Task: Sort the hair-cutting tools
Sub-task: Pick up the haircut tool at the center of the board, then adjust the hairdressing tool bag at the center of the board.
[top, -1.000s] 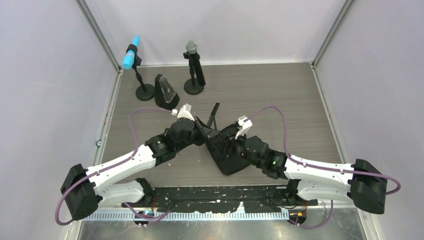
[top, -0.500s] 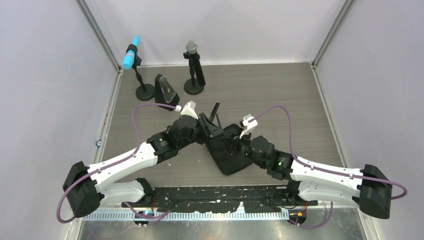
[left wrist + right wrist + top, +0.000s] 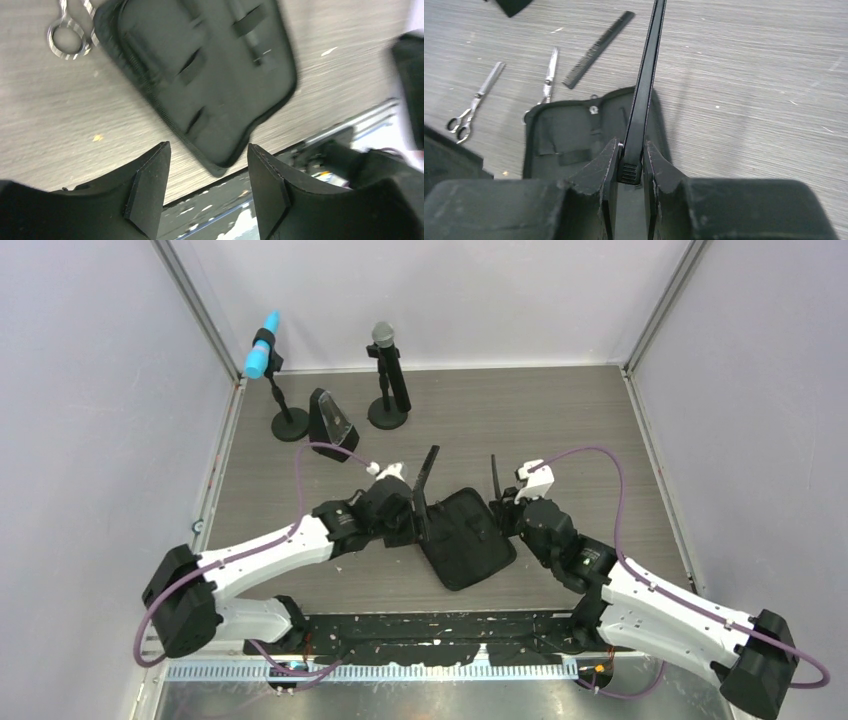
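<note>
A clip (image 3: 649, 70) is pinched by its end in the right gripper (image 3: 630, 146) over the right side of the pouch (image 3: 559, 132), presumably for slotting in; the left gripper (image 3: 207, 150) is held spread, empty, opposite.

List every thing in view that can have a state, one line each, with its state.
pouch: unzipped, open flat.
left gripper: jaws open, empty.
right gripper: jaws shut on the hair clip.
hair clip: gripped at one end.
scissors beside the pouch: blades closed, lying loose.
other scissors: blades closed, lying loose.
comb: lying loose, outside the pouch.
</note>
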`<move>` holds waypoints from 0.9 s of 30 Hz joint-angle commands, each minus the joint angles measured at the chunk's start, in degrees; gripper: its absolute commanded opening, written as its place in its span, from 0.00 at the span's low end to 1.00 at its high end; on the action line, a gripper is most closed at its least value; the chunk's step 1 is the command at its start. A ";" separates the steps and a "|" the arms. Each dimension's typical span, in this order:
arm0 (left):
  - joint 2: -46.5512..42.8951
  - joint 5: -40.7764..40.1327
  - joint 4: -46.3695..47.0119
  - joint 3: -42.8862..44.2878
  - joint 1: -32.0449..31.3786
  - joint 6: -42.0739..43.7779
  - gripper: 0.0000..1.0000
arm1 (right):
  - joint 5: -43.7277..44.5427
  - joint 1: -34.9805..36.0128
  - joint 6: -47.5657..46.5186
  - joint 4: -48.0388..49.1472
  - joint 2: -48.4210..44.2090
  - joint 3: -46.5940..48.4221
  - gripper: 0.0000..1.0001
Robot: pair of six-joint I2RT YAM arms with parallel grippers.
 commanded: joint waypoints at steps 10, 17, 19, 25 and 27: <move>15.98 7.15 1.80 -1.25 -2.99 -4.07 0.56 | -2.36 -4.42 -3.43 -0.98 0.12 -1.01 0.05; 19.11 7.91 2.57 0.47 -3.04 -3.25 0.39 | -2.67 -5.23 -4.89 -0.60 -0.78 -1.87 0.05; 19.22 7.99 2.46 0.68 -3.04 -2.77 0.33 | -2.73 -5.36 -5.18 -0.60 -0.79 -2.08 0.05; 19.47 6.51 -1.03 2.37 -2.45 2.37 0.09 | -2.20 -5.52 -6.64 -2.39 -0.94 -1.15 0.05; 19.51 5.29 -4.63 4.35 -1.18 7.15 0.05 | -2.16 -5.49 -6.95 -3.72 -1.34 -0.76 0.05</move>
